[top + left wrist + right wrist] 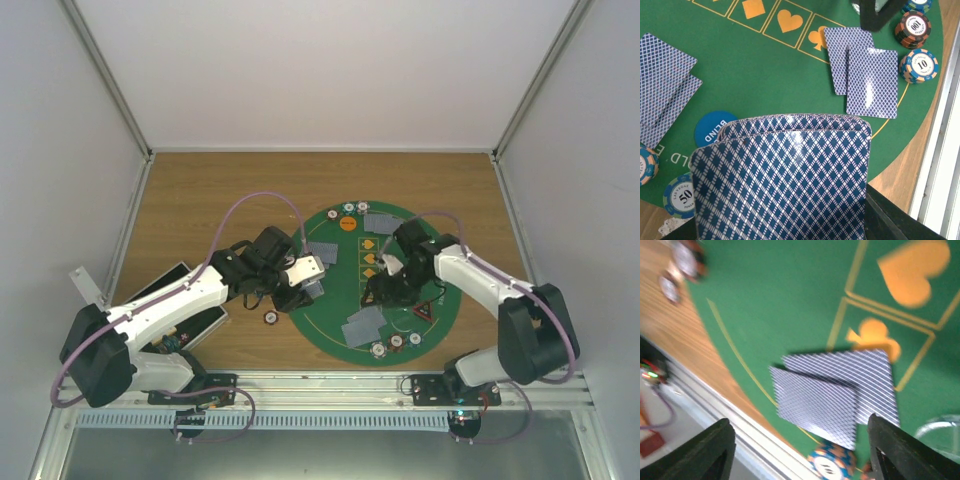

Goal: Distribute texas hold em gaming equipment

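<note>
My left gripper (306, 276) is shut on a fanned stack of blue-patterned playing cards (785, 175), held above the left edge of the green mat (340, 300). Pairs of cards lie on the mat at the front (364, 325), back (380, 222) and left (322, 252). My right gripper (388, 290) is open and empty above the front pair (835, 390); its view is blurred. Striped chips sit at the back rim (348, 208) and front rim (397, 342). An orange disc (349, 224), a blue disc (715, 127), a clear disc (940, 430) and the red-black triangle (424, 312) lie on the mat.
A single chip (270, 318) lies on the wooden table just off the mat's left edge. The black case (180, 310) sits at the left under my left arm. White walls enclose the table; a metal rail (320, 385) runs along the near edge.
</note>
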Motion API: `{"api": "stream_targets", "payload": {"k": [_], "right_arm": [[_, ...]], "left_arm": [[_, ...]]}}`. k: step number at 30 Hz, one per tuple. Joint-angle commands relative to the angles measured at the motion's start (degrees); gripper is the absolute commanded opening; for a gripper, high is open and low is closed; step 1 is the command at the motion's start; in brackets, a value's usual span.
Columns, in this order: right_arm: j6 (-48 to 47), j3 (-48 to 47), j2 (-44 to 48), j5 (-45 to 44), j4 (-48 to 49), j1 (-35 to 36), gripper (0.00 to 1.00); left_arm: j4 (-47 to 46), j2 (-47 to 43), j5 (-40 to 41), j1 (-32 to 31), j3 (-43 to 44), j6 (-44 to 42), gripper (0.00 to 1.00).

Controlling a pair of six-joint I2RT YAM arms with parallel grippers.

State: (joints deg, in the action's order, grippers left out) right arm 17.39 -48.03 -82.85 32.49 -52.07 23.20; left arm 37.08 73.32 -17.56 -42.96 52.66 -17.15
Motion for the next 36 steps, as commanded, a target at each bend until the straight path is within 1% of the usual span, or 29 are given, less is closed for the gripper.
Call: {"api": "stream_targets", "payload": {"k": [1,5,7,9,14,23,32,36], "right_arm": [[1.9,-3.9,5.5,8.0,6.9,0.4,0.76],[9.7,-2.7,9.7,17.6,23.5,1.0,0.84],[12.1,-2.3,10.7,18.8,28.5,2.2,0.86],[12.3,-2.4,10.6,18.4,30.9,3.6,0.88],[11.4,-2.9,7.3,18.0,32.6,7.3,0.90],[12.0,-4.0,0.1,16.3,37.0,13.1,0.90],[10.6,-6.0,-5.2,15.3,36.9,14.8,0.90],[10.1,-6.5,-6.2,11.4,33.9,14.9,0.89]], "left_arm": [[-2.3,-1.7,-1.9,-0.2,0.0,0.1,0.52],[-2.2,-1.8,-1.5,-0.5,-0.2,0.0,0.53],[-2.2,-1.7,-1.7,-0.6,-0.1,0.1,0.53],[-2.3,-1.7,-1.9,-0.6,-0.1,0.1,0.53],[-2.4,-1.3,-2.1,-0.6,-0.1,0.0,0.53],[-2.2,-1.6,-1.8,-0.6,-0.1,0.0,0.53],[-2.2,-1.7,-1.7,-0.6,-0.2,0.0,0.53],[-2.2,-1.9,-1.6,-0.6,-0.3,0.0,0.53]]}}
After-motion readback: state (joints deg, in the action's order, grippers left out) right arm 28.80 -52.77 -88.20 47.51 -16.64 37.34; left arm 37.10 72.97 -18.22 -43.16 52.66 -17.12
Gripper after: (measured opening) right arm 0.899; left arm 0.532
